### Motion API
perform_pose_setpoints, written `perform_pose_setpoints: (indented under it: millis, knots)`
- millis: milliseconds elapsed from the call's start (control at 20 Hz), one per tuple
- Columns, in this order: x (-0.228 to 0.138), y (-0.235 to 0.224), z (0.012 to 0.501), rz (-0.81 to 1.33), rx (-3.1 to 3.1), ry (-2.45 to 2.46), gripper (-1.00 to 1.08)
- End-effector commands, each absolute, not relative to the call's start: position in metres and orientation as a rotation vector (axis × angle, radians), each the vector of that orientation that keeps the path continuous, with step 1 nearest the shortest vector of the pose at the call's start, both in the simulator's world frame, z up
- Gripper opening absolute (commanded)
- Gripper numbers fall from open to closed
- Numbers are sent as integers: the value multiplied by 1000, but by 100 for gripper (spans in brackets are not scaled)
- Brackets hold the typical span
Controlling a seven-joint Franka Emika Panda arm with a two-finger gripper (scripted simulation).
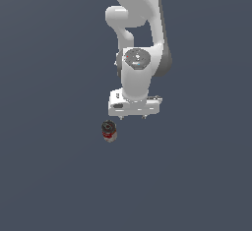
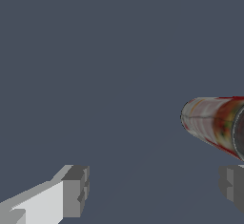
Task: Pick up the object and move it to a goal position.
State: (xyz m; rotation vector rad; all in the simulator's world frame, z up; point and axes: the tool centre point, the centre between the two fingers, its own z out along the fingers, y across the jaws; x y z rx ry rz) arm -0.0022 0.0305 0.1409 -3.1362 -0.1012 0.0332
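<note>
I see my white tool (image 1: pixel 133 117) open and holding nothing, close to the little red-banded can with a dark top (image 1: pixel 109 130).

A: Is it bright?

B: No, sort of dim. The floor (image 1: pixel 49 176) is one flat dark blue-grey all over.

A: Any shadows?

B: None that I can see, not even under the arm (image 1: pixel 140 38). The arm is bright white on top and greyer on its side.

A: Is anything fuzzy?

B: The edges look a bit jagged. Close up, the object (image 2: pixel 214 123) looks smeared and blotchy.
</note>
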Motion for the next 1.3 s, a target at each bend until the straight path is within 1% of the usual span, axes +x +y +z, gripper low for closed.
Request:
perform_pose_setpoints:
  millis: [0,150,450,650,950,1250]
  knots:
    - [-2,30,141,33,-3136,-101,100]
    - [0,33,145,23,-3135,-102,100]
    - [8,47,170,-36,-3130,-125,100]
    - [8,50,173,-42,-3129,-140,100]
    - [9,42,169,-36,-3130,-72,100]
    - [13,24,163,-28,-3128,106,100]
